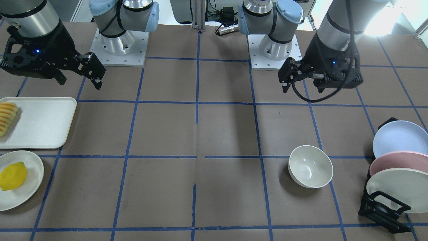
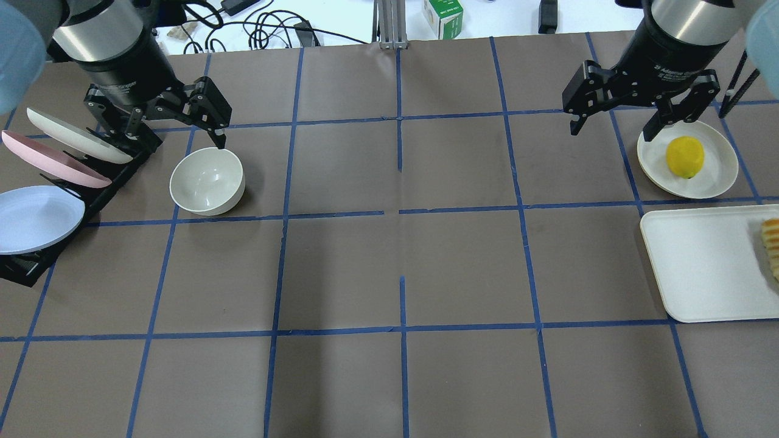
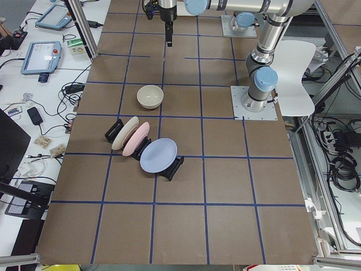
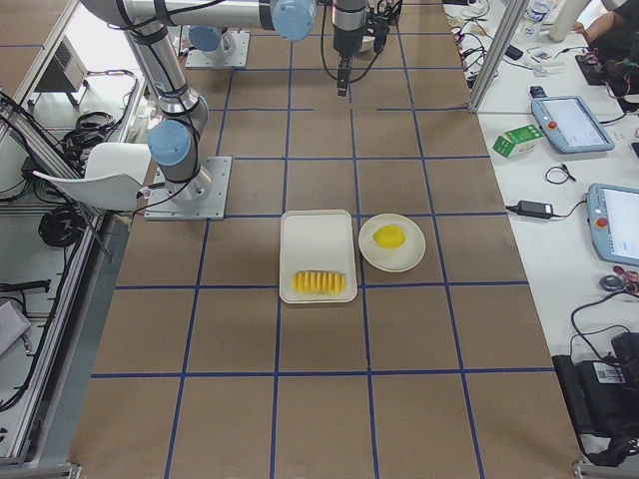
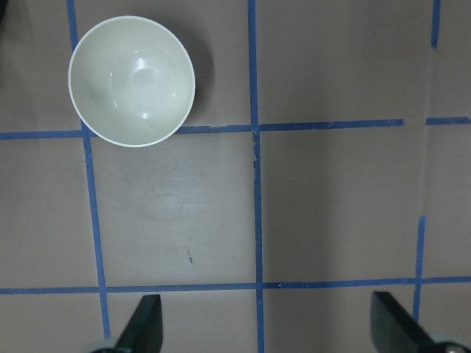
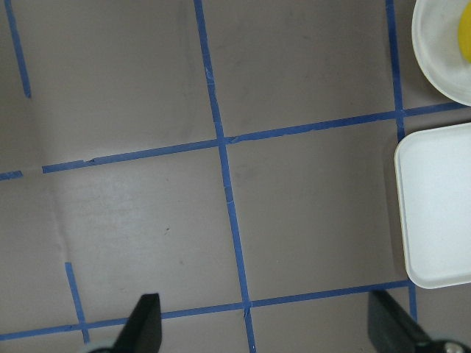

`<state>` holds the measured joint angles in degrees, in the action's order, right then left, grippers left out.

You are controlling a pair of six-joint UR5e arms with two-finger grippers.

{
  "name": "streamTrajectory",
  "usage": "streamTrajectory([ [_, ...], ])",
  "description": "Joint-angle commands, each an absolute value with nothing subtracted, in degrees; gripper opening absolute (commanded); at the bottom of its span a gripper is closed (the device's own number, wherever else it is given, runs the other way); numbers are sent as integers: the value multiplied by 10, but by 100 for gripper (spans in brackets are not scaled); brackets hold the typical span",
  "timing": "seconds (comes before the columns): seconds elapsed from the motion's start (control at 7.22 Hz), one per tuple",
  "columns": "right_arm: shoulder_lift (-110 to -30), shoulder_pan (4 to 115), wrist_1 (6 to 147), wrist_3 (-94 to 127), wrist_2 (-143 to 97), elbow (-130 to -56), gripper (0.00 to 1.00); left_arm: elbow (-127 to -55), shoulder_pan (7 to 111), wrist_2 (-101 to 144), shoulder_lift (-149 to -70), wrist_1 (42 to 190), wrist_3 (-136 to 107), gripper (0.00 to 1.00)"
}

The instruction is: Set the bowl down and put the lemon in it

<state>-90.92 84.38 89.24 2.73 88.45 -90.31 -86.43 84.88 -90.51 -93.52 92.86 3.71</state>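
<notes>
Over on the far left, a black rack holds three plates - blue, pink, cream. Just beside it the bowl sits upright and empty on the table, with the left gripper hanging above, fingers spread wide, holding nothing. Way across on the right, the right gripper is spread apart too - also empty - near the lemon, which lies on a round plate next to a white tray with a ridged bread roll.
</notes>
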Motion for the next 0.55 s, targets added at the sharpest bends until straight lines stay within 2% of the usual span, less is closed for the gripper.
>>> streamTrajectory([
  [0.0,-892,816,893,25,889,-904,100,-876,767,-903,-1022,832,107,100],
  [0.28,-854,741,902,0,959,-897,100,-880,753,-897,-1104,752,115,100],
  [0.42,-831,714,970,-49,960,-898,100,-887,743,-899,-1125,737,166,100],
])
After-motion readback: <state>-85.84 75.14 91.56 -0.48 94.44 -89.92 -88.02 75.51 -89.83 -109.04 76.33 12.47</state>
